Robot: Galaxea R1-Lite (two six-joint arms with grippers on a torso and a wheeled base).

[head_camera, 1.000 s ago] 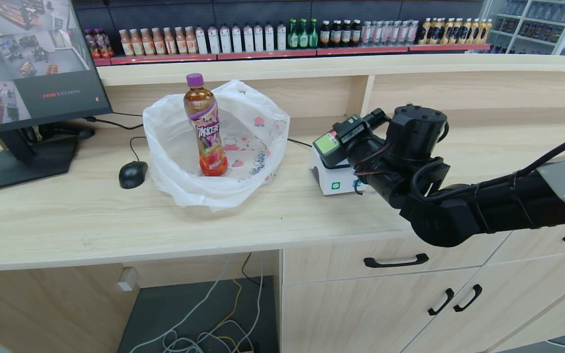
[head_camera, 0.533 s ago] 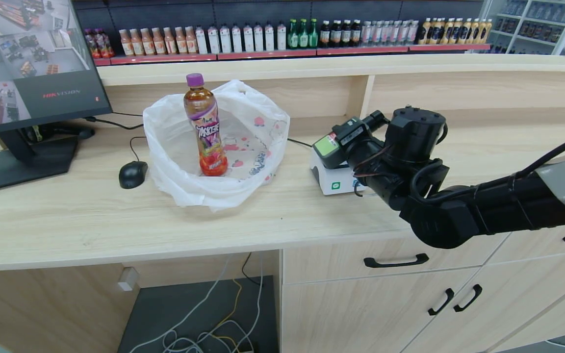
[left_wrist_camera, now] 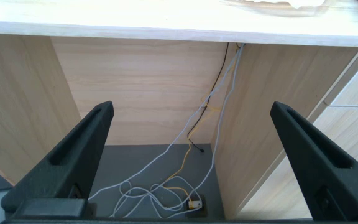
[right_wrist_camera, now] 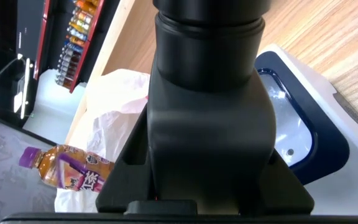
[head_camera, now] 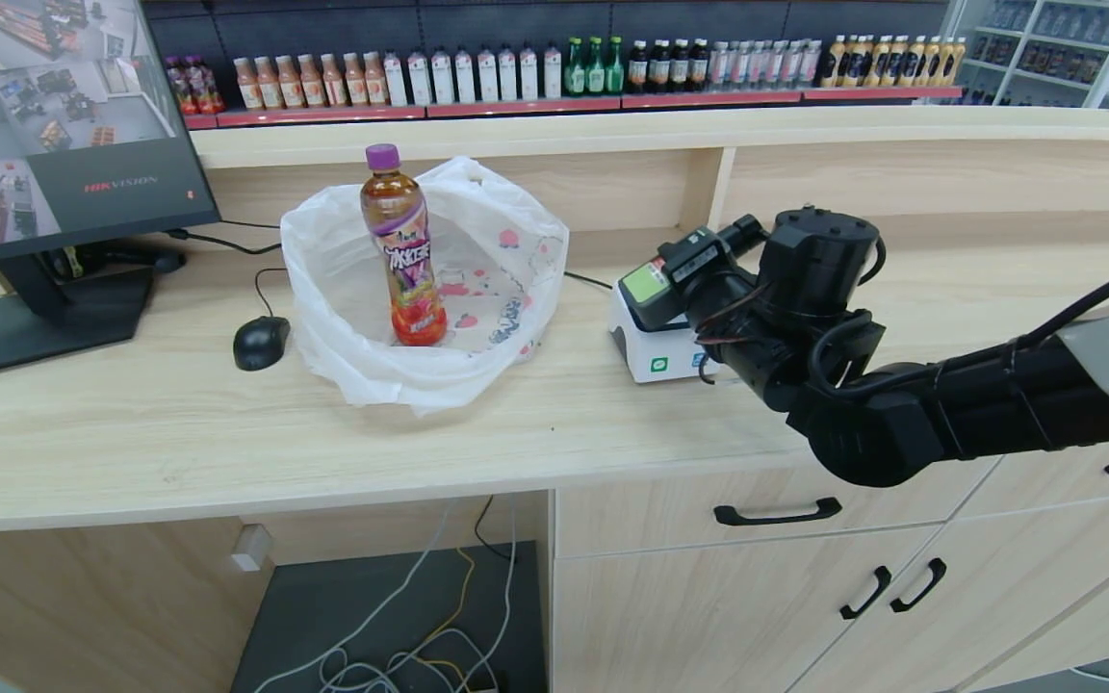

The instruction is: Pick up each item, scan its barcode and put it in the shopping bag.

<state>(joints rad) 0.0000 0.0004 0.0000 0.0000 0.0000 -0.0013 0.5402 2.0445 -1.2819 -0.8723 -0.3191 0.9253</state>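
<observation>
The bottle (head_camera: pixel 403 250) stands upright inside the white shopping bag (head_camera: pixel 516 241), which sits open on the table (head_camera: pixel 179 423). The bottle has a purple cap and a purple-and-red label, and its base rests on the bag's floor.

The right gripper (head_camera: pixel 680 279) is positioned over the white scanner (head_camera: pixel 656 351), which stands on the table just beside the bag, to its right. Whether the gripper touches the scanner cannot be told, but this gripper is partly closed. The bottle is well apart from the right gripper, to its left, with the bag's near wall between them.

The left gripper (left_wrist_camera: pixel 191 112) is spread wide and holds nothing. It is higher than the table's edge and faces the recess under the table, where loose cables (left_wrist_camera: pixel 166 186) lie.

A mouse (head_camera: pixel 261 342) lies on the table left of the bag, and a monitor (head_camera: pixel 54 115) stands farther left.
</observation>
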